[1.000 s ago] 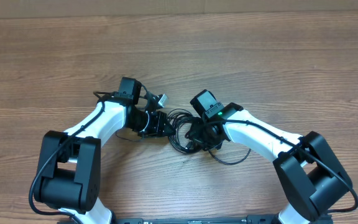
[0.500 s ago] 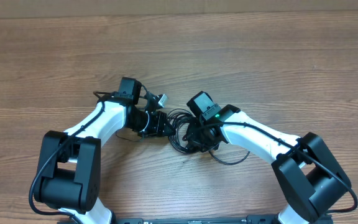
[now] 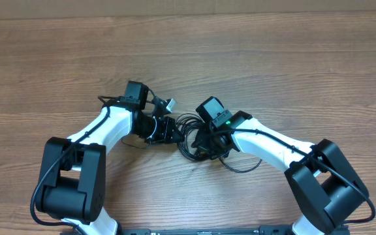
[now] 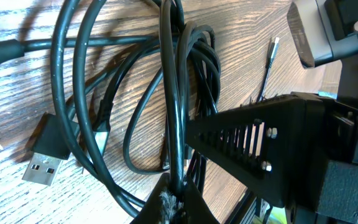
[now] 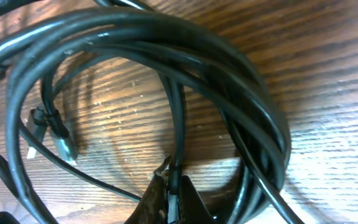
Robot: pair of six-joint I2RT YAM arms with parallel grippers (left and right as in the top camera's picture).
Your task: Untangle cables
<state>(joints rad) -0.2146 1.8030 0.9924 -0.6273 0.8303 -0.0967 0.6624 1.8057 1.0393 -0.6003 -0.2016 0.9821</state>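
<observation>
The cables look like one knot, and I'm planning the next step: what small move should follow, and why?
Probably ease the grippers slightly apart. The left gripper and the right gripper each look shut on one strand, while the cables lie in overlapping loops between them; a gentle pull might open those loops.

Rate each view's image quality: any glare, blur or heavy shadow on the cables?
Overhead: evenly lit, sharp, but the cables merge into one dark clump at the centre. Left wrist: crisp, glare streaks along the cables, soft shadows on the table. Right wrist: very close, bright highlights on the strands, edges slightly soft.
</observation>
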